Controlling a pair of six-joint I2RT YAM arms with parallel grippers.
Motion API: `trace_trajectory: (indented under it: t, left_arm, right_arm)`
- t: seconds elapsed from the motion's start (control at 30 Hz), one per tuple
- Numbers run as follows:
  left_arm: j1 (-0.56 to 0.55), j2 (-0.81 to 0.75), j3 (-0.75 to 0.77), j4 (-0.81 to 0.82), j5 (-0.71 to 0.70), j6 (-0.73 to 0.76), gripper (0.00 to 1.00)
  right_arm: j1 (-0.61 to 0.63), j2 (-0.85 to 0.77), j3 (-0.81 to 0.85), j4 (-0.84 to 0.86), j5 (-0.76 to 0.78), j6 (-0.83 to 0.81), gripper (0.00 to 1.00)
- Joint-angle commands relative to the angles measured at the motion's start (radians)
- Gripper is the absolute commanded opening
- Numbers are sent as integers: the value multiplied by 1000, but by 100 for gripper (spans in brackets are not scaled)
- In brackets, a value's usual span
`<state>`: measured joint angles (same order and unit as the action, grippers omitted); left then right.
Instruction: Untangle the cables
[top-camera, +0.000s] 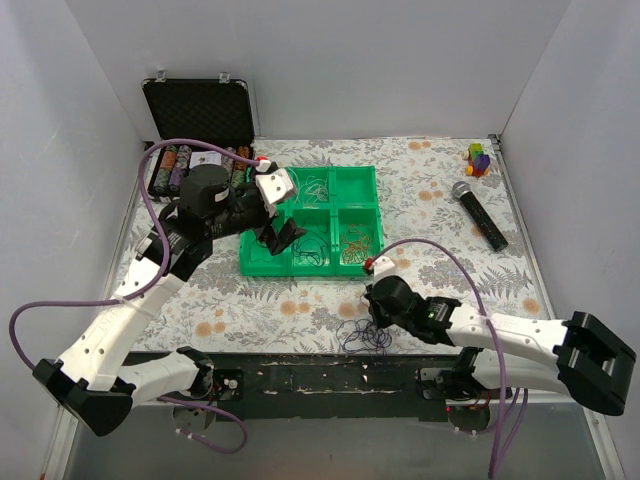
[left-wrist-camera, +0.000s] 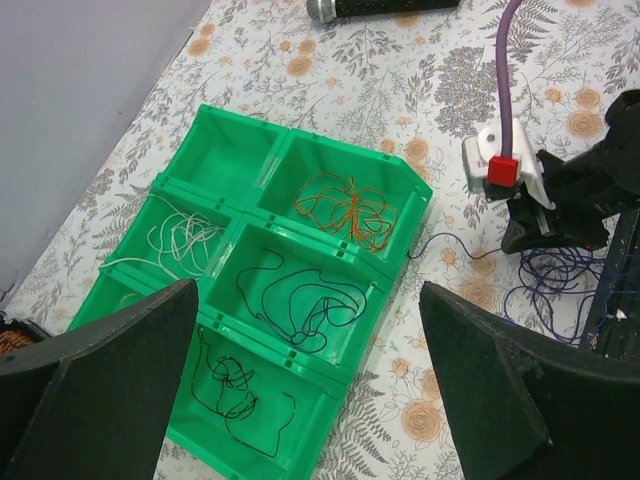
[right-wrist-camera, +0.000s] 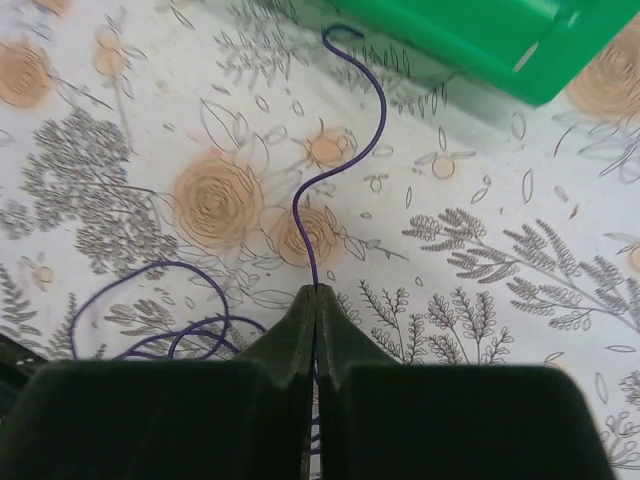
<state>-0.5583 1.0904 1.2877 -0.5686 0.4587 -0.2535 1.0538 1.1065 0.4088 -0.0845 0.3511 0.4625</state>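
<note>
The cables are split between a green tray (left-wrist-camera: 408, 180) in the middle of the floral surface (top-camera: 440, 190) and a loose purple tangle (top-camera: 365, 335) lying on the surface near the tray's near right corner.

The right gripper (right-wrist-camera: 315, 300) is low over the surface beside that tangle. Its jaws are pressed together on a single purple strand (right-wrist-camera: 345, 165), which snakes away toward the tray, its free end just beside the tray's near wall.

The left gripper (left-wrist-camera: 308, 284) hangs above the near left part of the tray with its jaws spread wide, holding nothing.

- **Near right compartment:** an orange cable (left-wrist-camera: 345, 212)
- **Near middle compartment:** a dark blue cable (left-wrist-camera: 300, 305)
- **Near left compartment:** a black cable (left-wrist-camera: 235, 385)
- **Far middle compartment:** a white cable (left-wrist-camera: 180, 240)

A microphone (top-camera: 480, 215) lies on the surface to the right of the tray. An open black case (top-camera: 200, 110) sits at the far left.
</note>
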Motion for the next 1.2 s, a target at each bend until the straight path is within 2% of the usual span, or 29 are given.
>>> trace_trajectory:
  t: [0.0,0.23,0.5,0.7,0.87,1.03,1.1,1.17]
  left_arm:
    - [3,-11,36,-7,1,11,94]
    - [3,-20,16,-7,24,7,94]
    - [3,-52,-19,-14,93,-3,95]
    - [3,-69,-42,-45,289,17,96]
    - [3,-72,-93,44,451,-56,97]
    - [1,-69,-120,125,414,-99,96]
    - [1,-90,-139,183,345,-121,96]
    - [1,-136,-178,313,214,-192,96]
  right_arm:
    - [0,-131,160,-46,35,-62,1]
    - [-2,-243,418,-101,35,-143,1]
    - [0,-283,535,-61,-4,-173,1]
    - [0,-278,648,5,-40,-212,1]
    - [0,-254,731,60,-78,-229,1]
    - [2,-202,792,75,-90,-265,1]
    - [0,-174,824,106,-95,-288,1]
    - [0,-139,858,117,-101,-317,1]
